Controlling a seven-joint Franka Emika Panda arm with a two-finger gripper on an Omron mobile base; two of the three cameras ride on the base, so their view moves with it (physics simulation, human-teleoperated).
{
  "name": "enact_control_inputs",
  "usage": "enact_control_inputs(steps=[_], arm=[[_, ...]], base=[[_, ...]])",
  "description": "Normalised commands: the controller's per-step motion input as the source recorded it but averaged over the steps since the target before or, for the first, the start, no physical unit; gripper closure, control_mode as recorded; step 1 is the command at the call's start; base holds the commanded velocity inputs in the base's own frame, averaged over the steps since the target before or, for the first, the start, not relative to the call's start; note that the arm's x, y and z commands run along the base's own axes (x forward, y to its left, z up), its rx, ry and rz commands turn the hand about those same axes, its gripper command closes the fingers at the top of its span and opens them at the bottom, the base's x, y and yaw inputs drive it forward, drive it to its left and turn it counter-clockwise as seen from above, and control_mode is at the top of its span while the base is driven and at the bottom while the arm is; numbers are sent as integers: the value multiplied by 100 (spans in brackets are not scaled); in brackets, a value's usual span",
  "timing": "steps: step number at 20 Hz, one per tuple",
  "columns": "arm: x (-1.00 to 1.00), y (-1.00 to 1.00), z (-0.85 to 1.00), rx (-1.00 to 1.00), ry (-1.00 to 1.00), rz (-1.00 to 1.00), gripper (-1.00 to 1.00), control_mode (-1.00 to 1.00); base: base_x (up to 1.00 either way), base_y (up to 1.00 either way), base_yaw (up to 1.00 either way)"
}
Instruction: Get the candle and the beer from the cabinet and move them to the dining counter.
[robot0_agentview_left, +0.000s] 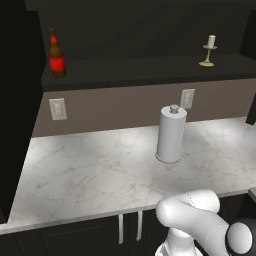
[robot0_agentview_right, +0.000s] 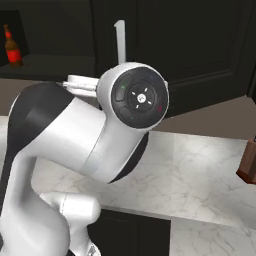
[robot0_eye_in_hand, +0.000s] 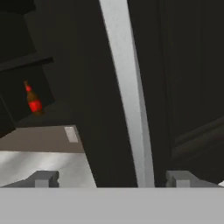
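Clearly standing wide apart in the hand view, the tool (robot0_eye_in_hand: 112, 178) showing its two grey fingertips (robot0_eye_in_hand: 43, 178) at lower left and lower right of the frame, gripping nothing, with the long silver bar handle (robot0_eye_in_hand: 127, 92) of the cabinet door (robot0_eye_in_hand: 188, 78) running down the middle of the frame between them and touching neither. Sitting upright on the open shelf (robot0_agentview_left: 150, 70) of the cabinet, at upper left of the left base view, the beer (robot0_agentview_left: 56, 54), dark brown with a red label and red neck; appearing again at upper left of the right base view and at left of the hand view, small and well apart from the tool. Standing upright on the same shelf at upper right of the left base view, the candle (robot0_agentview_left: 210, 50), a cream stub on a brass holder, well apart from the bottle. Lying below the shelf, a white veined marble countertop (robot0_agentview_left: 75, 175) along the wall, carrying an upright paper towel roll (robot0_agentview_left: 171, 134) near the centre of the left base view. Showing on the wall behind, two white outlets (robot0_agentview_left: 57, 108), one at left and one just behind the roll. Rising from the lower right of the left base view, the white arm (robot0_agentview_left: 200, 220), and bulking large across the left and centre of the right base view.
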Motion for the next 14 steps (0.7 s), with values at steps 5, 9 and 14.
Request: enact_control_inputs(steps=[5, 9, 14], arm=[[-40, 29, -9, 10, 12, -12, -100, -100], [-31, 45, -10, 15, 11, -19, -100, -100], [-24, 45, -11, 16, 16, -17, -100, -100]], base=[[0, 0, 0], [0, 0, 0], [0, 0, 0]])
